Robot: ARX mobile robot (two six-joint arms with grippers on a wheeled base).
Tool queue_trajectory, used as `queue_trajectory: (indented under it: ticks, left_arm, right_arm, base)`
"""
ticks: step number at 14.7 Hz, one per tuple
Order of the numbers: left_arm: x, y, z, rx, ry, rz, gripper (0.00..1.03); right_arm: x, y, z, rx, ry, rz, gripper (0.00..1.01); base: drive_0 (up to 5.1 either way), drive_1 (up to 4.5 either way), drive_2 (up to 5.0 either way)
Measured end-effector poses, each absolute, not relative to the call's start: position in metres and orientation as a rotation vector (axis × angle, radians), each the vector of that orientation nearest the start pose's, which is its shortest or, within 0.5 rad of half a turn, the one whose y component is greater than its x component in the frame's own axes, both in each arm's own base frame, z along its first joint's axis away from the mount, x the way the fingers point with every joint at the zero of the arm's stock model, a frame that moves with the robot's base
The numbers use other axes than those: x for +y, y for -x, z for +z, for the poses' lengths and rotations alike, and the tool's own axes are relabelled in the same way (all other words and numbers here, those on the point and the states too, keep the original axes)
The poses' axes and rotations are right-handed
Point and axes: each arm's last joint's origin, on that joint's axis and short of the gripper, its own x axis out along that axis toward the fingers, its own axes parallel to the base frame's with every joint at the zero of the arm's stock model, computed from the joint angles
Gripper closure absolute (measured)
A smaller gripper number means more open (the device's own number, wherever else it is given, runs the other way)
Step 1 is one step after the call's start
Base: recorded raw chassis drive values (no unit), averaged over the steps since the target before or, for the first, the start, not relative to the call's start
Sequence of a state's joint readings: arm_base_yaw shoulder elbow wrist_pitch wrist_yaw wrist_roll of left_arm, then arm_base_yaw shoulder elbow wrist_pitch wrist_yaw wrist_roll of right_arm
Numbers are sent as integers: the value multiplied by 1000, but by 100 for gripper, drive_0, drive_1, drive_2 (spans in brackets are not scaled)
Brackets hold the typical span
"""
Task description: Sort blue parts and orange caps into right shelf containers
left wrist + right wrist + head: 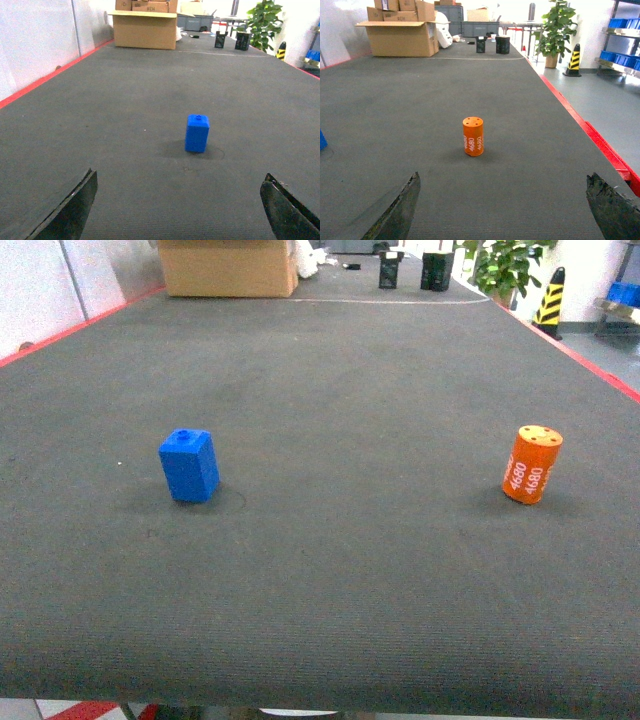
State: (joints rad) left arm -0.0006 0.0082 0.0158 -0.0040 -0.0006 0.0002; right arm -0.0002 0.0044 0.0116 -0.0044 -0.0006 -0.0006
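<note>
From the head view we see a wide dark grey tabletop (pixel 330 570) with red edging along its sides. The blue part (pixel 189 466) stands upright on the left half, its small stud on top, and the orange cap (pixel 531 464) stands on the right half, leaning slightly, with white "4680" print on its side — the two are well apart. Neither tool shows in this view. At the far end sit a cardboard box (pixel 228 267), two small dark containers (pixel 414 271) and a potted plant (pixel 503 268), with a yellow-and-black striped post (pixel 548 298) off the right edge.

From the left wrist we look along the tabletop at the blue part (pixel 197 133), upright and untouched, ahead of the left tool (pixel 180 210) and a little right of centre. The tool's two dark fingers (pixel 75 205) sit at the bottom corners, spread wide with nothing between them.

From the right wrist we see the orange cap (pixel 473 136) upright on the tabletop, ahead of the right tool (pixel 502 210) and slightly left of centre — dark holes dot its flat top. This tool's fingers (pixel 400 210) are likewise spread wide and hold nothing. A sliver of blue shows at the left edge. Blue bins (pixel 620 56) sit on a shelf at the far right, off the tabletop.
</note>
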Motion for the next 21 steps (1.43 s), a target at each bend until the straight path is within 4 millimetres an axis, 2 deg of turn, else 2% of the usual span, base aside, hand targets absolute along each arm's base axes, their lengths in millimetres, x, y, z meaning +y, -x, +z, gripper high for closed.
queue_trajectory:
  ticks: [21]
  left_arm:
    - [0, -97, 168, -3, 0, 0, 5]
  right_arm:
    - [0, -97, 167, -3, 1, 0, 3]
  base:
    - [0, 0, 0]
